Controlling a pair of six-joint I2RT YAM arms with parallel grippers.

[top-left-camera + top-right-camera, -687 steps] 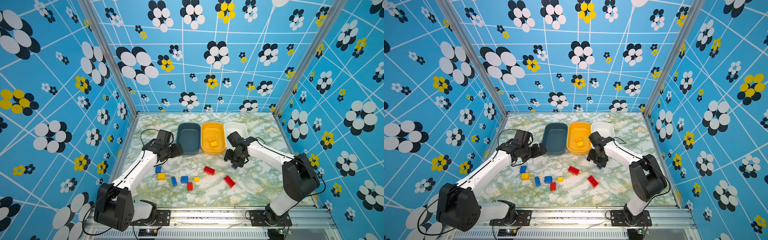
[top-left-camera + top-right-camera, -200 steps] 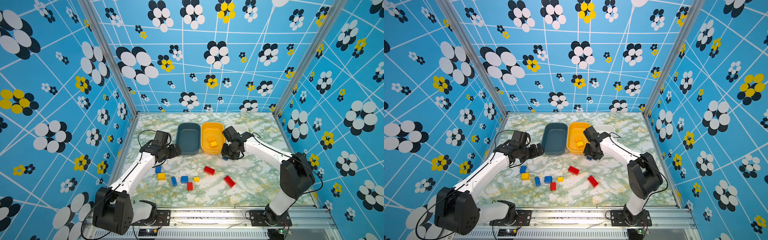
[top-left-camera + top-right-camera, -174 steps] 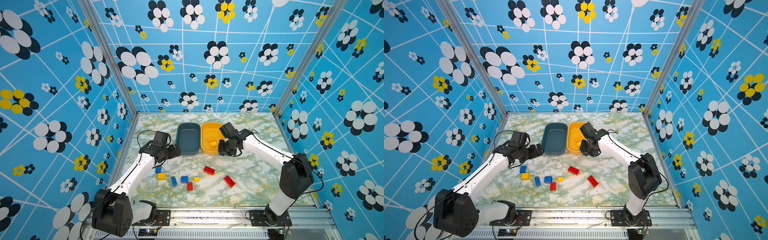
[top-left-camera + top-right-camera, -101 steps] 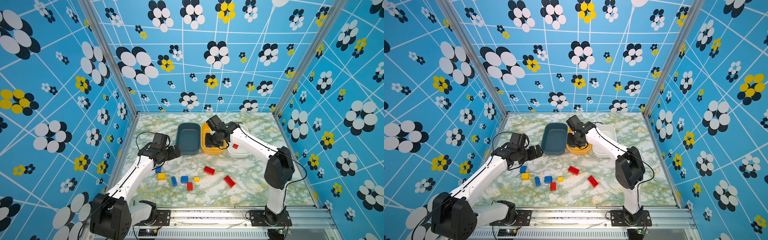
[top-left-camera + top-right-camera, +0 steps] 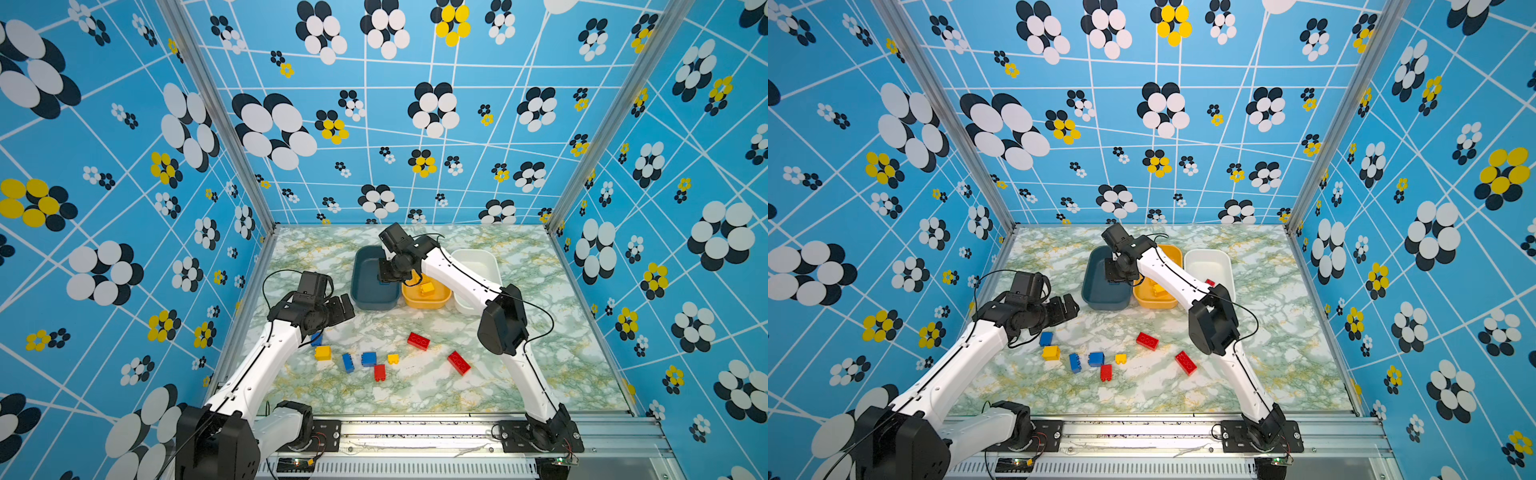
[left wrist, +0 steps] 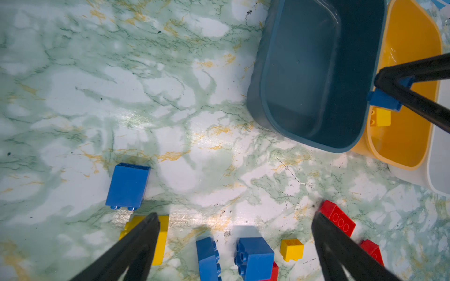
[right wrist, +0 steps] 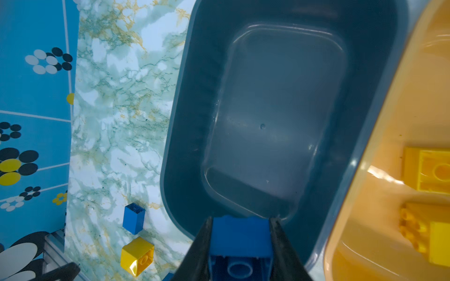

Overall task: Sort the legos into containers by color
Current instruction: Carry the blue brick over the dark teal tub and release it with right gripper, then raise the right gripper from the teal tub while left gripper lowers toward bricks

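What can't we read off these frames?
- White tub: right arm covers part in both top views; one red brick peeks out, rest unknown.
- Yellow tub: cut by the edge in the right wrist view; brick count unsure.
- Held blue brick: buried under the right gripper in top views.
- Yellow brick: half behind a left finger in the left wrist view.

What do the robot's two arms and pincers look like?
The left arm and right arm have white rounded links, bulky black joints and thin black cables looping beside them. The left pincer and right pincer each have two slim black tapering fingers.
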